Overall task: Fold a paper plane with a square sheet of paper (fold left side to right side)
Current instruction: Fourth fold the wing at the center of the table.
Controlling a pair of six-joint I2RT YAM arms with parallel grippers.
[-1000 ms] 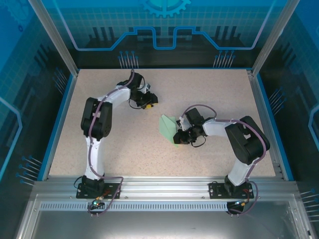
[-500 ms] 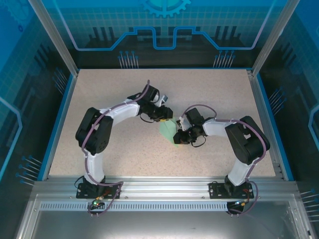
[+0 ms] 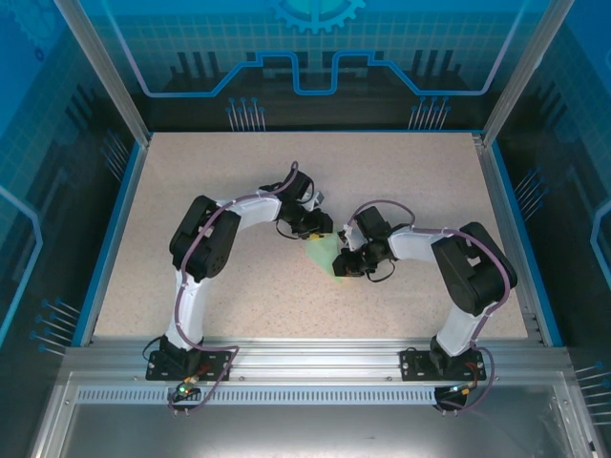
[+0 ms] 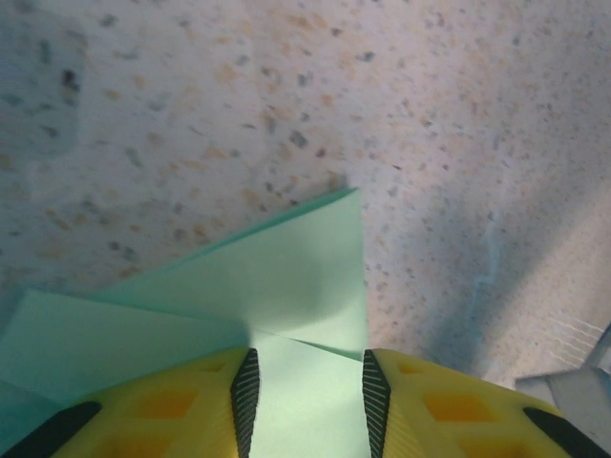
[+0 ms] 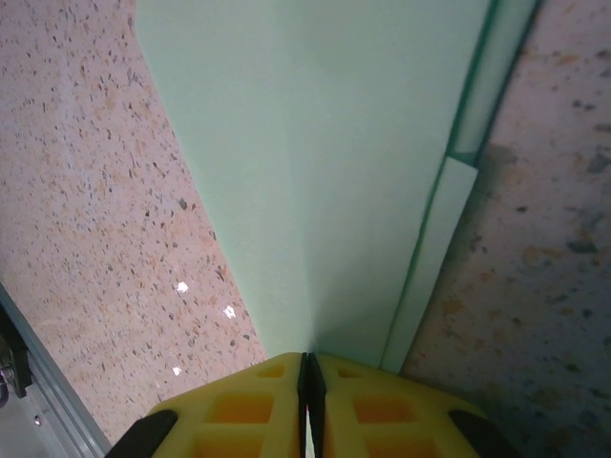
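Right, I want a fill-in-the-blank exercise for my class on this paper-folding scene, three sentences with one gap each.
1. The paper lying on the table is pale ____.
2. The right hand is ____ on the paper.
3. The left hand is ____, with paper showing in the gap.
Missing words: green; shut; open.
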